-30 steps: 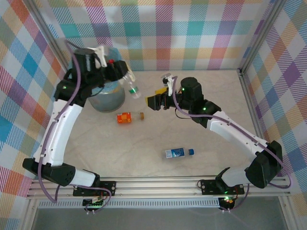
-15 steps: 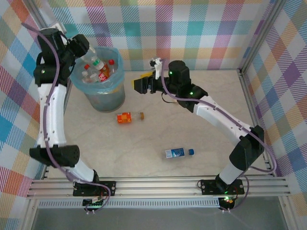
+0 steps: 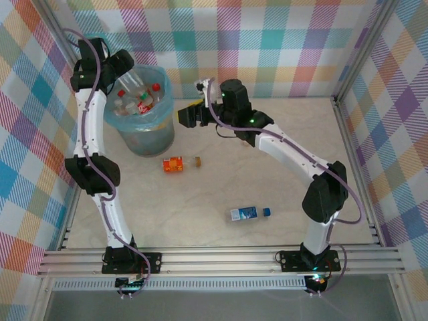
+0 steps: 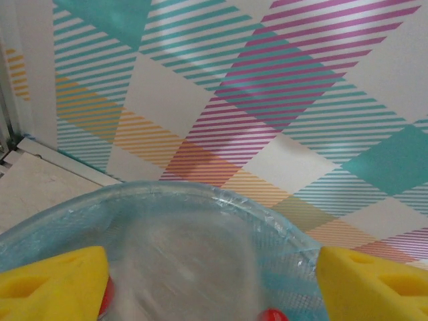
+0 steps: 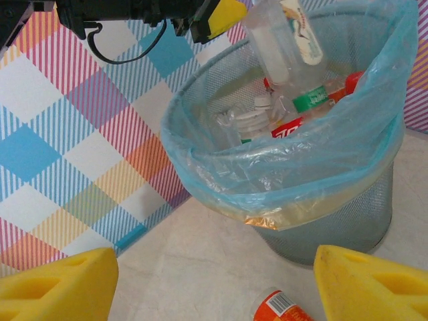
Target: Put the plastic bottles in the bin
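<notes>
the left tool (image 4: 212,282) hangs over the bin (image 3: 147,138) at the far left corner of the counter (image 3: 200,200), its yellow fingers (image 4: 53,281) spread wide. a clear bottle (image 5: 284,40) with a green band shows as a blur between them in the left wrist view, touching neither pad. from the right wrist camera that bottle sits tilted just under the left tool, its lower end already inside the bin's rim.

the bin, lined with a light blue bag, holds a heap of plastic bottles (image 3: 139,101) with red caps and red-and-white labels. it stands against the plaid back wall (image 3: 267,40).

the right tool (image 5: 214,287) reaches across from the right, level with the bin's right side and just apart from it. its fingers stand wide with nothing between them, and it faces the bin.

two bottles lie on their sides on the counter. an orange-labelled one (image 3: 173,164) rests just in front of the bin, and its end shows at the bottom of the right wrist view. a blue-labelled one with a blue cap (image 3: 247,213) lies well apart from the bin, toward the near middle of the counter.
</notes>
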{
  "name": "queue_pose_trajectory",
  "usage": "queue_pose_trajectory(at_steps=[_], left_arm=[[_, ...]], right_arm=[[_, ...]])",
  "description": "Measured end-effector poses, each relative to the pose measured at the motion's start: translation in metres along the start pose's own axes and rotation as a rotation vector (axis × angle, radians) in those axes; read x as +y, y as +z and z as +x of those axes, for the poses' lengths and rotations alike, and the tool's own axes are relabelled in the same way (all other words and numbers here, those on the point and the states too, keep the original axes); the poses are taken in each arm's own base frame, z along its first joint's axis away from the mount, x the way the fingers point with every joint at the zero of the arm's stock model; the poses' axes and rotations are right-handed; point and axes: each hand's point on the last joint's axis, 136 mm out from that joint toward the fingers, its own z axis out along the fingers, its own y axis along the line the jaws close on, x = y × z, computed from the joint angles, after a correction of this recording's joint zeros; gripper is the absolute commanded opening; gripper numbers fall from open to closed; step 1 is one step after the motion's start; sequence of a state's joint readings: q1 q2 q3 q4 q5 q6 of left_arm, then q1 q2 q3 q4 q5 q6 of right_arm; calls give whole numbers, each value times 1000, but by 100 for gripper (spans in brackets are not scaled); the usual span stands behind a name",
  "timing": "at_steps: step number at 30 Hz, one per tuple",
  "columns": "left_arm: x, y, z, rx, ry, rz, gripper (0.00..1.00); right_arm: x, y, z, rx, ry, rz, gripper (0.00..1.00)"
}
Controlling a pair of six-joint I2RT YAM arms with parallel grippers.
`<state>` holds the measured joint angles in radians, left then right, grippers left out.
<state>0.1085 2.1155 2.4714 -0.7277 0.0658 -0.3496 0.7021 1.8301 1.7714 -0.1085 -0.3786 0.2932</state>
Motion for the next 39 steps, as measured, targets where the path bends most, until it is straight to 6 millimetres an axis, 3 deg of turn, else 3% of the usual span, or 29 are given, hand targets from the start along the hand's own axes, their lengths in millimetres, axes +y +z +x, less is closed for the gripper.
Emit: queue_pose_trajectory(at_steps=[13,19,27,30,33,36,39], left_arm=[[-1,4,3,13,21,11,62],[4,20,26,92,21,14,60],[2,22,36,134,17,35,61],[0,17,36,138,31,38,61],[-9,2,33,133,68,42,63],[-29,-26,29,117,120,67,64],[-67,-69,37,103,182,137,65]], right_arm=[[-7,11,1,32,-38,13,78],[-13,15,10,61,-36,26,78],[-19,10,-5,50,-38,93,79],[-31,4,-10,49,-20,155,80],[-56,-6,-9,55,40,236,83],[-99,-26,3,68,157,347,84],[-145,-61,28,95,302,469,86]])
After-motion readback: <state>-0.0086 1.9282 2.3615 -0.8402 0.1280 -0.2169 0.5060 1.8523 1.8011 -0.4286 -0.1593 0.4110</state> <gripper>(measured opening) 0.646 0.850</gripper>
